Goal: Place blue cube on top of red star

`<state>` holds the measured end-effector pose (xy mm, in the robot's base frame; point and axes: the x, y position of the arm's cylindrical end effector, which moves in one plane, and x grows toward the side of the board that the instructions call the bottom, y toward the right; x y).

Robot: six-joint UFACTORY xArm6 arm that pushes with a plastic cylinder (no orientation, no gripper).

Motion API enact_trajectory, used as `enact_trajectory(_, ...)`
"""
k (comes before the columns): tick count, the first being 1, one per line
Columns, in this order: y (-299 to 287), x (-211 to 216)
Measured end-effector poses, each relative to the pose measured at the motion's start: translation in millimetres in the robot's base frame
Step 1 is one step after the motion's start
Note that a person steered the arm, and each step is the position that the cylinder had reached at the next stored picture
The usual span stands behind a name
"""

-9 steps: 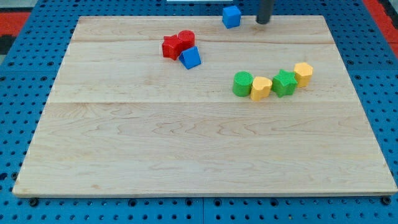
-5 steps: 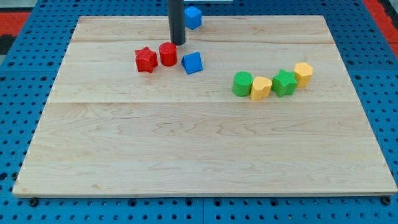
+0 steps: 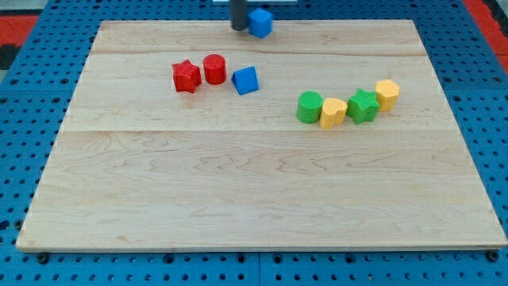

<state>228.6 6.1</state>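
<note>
The blue cube sits at the top edge of the wooden board, a little left of centre. My tip is right beside the cube's left side, touching or nearly so. The red star lies lower left of the cube, with a red cylinder touching its right side. A second blue block, wedge-like, lies just right of the cylinder.
A row of blocks lies at the right of the board: a green cylinder, a yellow heart-like block, a green star and a yellow block. Blue pegboard surrounds the board.
The red star and cylinder slid left, away from the blue wedge. My tip went up to the cube's left side, and the cube has shifted slightly right.
</note>
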Motion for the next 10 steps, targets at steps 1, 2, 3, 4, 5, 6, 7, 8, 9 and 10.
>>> enact_trajectory(1, 52.4, 80.0)
enact_trajectory(2, 83.8, 30.6)
enact_trajectory(3, 72.2, -32.8)
enact_trajectory(4, 47.9, -34.4)
enact_trajectory(5, -37.1, -7.3)
enact_trajectory(6, -104.7, -22.4)
enact_trajectory(7, -149.4, -11.3)
enact_trajectory(8, -184.7, 12.1)
enact_trajectory(9, -237.0, 25.6)
enact_trajectory(10, -279.7, 41.7)
